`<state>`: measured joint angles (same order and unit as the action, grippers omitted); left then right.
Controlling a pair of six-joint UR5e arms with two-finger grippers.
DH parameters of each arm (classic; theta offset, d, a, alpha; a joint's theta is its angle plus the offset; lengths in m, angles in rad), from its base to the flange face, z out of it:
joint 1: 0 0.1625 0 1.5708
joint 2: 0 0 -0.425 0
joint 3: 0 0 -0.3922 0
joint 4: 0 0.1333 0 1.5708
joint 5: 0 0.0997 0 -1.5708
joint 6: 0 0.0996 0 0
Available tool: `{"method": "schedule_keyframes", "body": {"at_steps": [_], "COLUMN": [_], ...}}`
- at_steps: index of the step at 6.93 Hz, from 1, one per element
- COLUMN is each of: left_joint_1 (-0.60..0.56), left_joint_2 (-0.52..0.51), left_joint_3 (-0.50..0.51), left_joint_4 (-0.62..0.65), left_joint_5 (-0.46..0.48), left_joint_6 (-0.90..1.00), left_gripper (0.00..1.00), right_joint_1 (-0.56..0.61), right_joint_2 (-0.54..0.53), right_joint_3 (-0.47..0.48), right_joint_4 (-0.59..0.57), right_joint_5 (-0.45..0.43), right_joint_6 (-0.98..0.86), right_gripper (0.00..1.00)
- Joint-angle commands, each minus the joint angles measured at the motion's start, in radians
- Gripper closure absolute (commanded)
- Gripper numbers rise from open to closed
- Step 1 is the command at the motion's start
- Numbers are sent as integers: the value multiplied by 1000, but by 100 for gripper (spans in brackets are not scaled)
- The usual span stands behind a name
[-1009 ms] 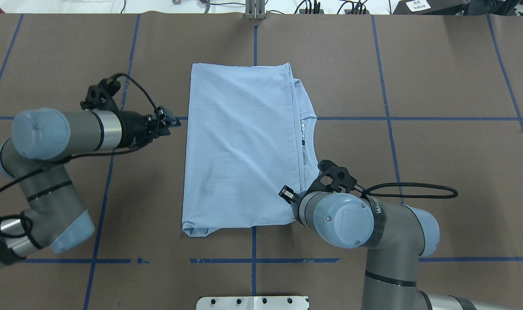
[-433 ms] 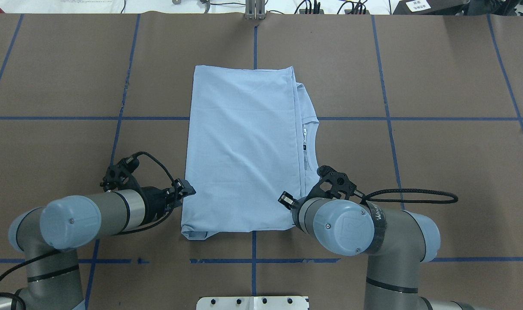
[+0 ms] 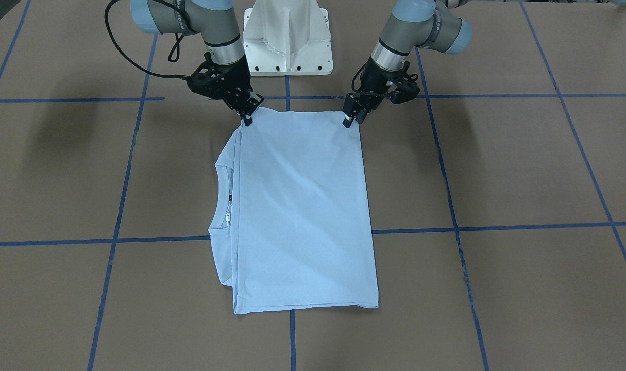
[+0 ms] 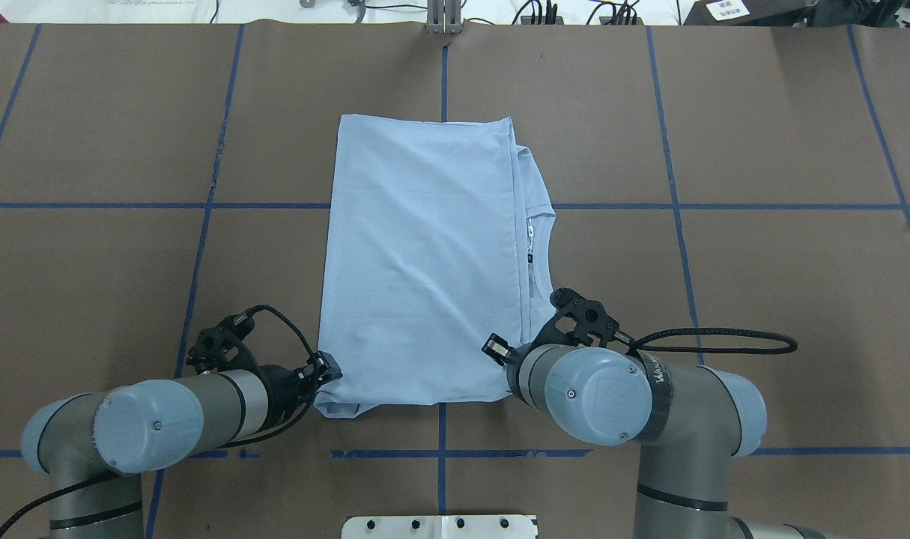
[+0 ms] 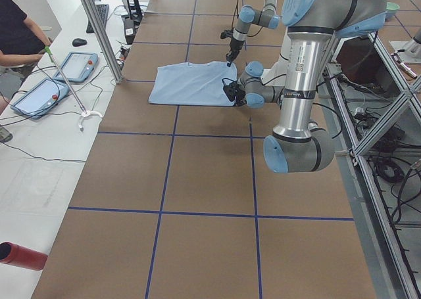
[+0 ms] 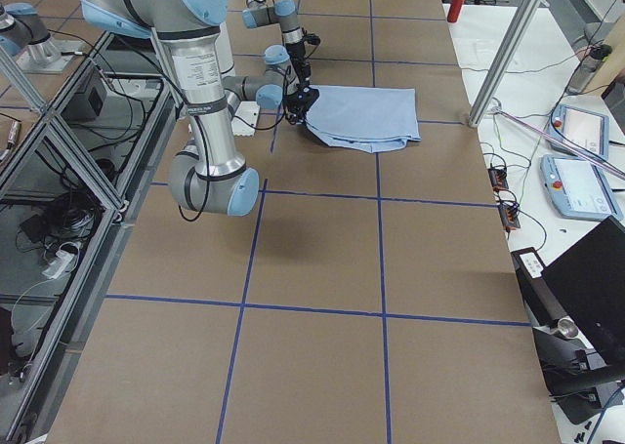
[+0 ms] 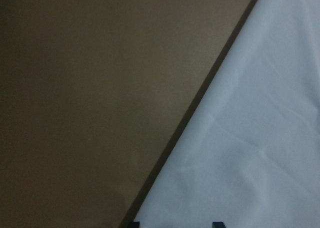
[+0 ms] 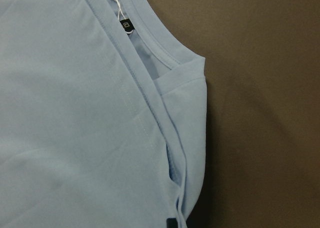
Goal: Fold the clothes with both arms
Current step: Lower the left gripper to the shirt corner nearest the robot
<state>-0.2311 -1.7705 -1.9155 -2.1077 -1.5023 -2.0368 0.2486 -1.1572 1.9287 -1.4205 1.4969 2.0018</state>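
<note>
The light blue T-shirt lies folded into a long rectangle mid-table, with its collar and neck label showing on the right side. It also shows in the front view. My left gripper is low at the shirt's near left corner. The left wrist view shows its two fingertips apart over the shirt's edge, so it is open. My right gripper is at the near right corner, shut on the fabric, which puckers at its tip.
The brown table cover carries a grid of blue tape lines. The white pedestal base stands just behind the grippers. A person and control tablets are beyond the far edge.
My left arm has swung from beside the shirt's left edge back toward the robot, down to the near left corner. The right arm has hardly moved. The shirt shifted slightly.
</note>
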Motion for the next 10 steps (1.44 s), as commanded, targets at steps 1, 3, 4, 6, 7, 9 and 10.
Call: {"method": "schedule_keyframes", "body": {"at_steps": [1, 3, 4, 6, 7, 9, 10], "left_joint_1": [22, 39, 41, 29, 4, 16, 88], "left_joint_2": [-1, -12, -15, -43, -43, -29, -29], "left_joint_3": [-19, -11, -13, -11, -40, -155, -249], "left_joint_4": [63, 63, 61, 64, 64, 144, 240], "left_joint_5": [-3, -3, -1, -1, 1, 1, 4], "left_joint_6": [-3, -20, -72, -76, -74, -88, -177], "left_gripper": [43, 57, 91, 100, 100, 100, 100], "right_joint_1": [0, 0, 0, 3, 1, 5, -6], "right_joint_2": [1, 1, 1, -2, -2, -16, -85], "right_joint_3": [1, 1, 0, -1, -1, 42, 124], "right_joint_4": [0, 0, 0, 3, 5, 5, 5], "right_joint_5": [0, 2, 2, 3, 3, 3, 5], "right_joint_6": [0, -1, -1, -6, -5, -1, 3], "right_gripper": [100, 100, 100, 100, 100, 100, 100]}}
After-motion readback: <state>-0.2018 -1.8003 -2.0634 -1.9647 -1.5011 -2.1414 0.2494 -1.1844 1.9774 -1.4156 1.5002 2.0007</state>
